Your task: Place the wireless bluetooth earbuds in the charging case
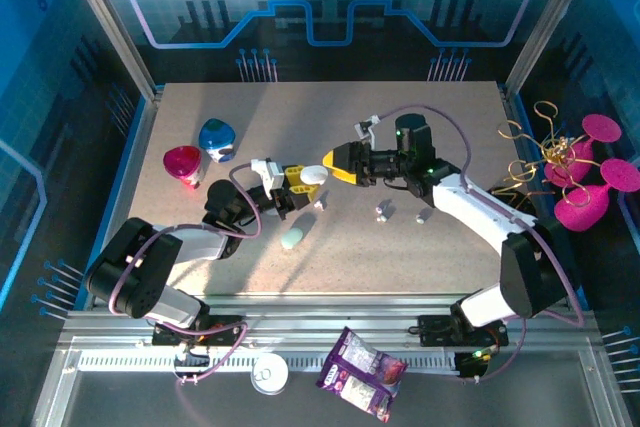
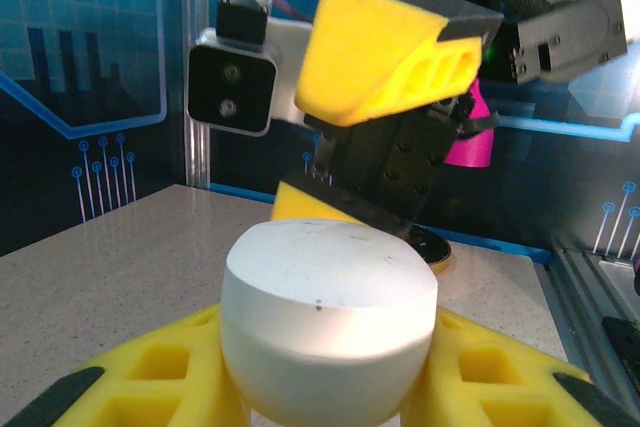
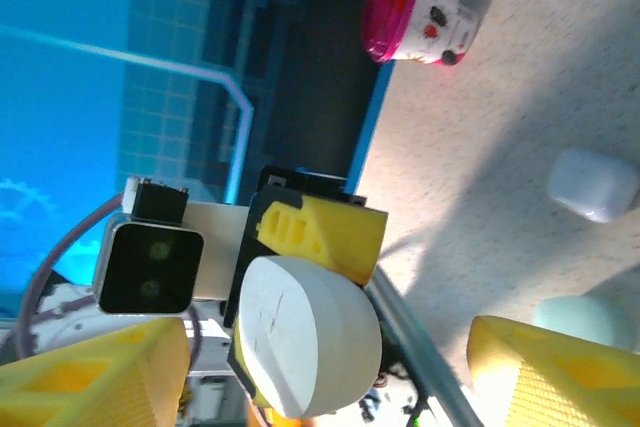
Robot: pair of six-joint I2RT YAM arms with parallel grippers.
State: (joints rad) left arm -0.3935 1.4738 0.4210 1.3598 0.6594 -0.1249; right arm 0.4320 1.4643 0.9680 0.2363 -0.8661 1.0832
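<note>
Closest to us in the left wrist view sits a white charging case (image 2: 328, 317), a rounded pebble pinched between the yellow fingers (image 2: 200, 387) of the left hand (image 1: 300, 183), which is narrowed firmly on it and holds it above the table (image 1: 450, 127). We see no gap at its seam, so we judge the lid to be closed. Facing it, the right hand (image 1: 338, 165) has its jaws wide apart with nothing in them. From its own wrist camera the case lies between the two yellow fingers, close but, as far as we can tell, not touched. The earbuds are not in this case: two tiny pale pieces that we take for earbuds (image 1: 381, 211) lie loose on the table to the right of the hands, near each other and well apart from the held case. The others we cannot pick out. A mint case (image 1: 297, 237) lies on the table just below the left hand, and the right wrist view shows a second white case (image 3: 592, 184) resting near it; both look closed. A pink tub (image 1: 182, 164) and a blue tub (image 1: 217, 139) stand at the far left, out of the work. We judge the task to be at its start: a case is gripped and presented, but opening it, picking up each earbud and seating it are all left to do.
</note>
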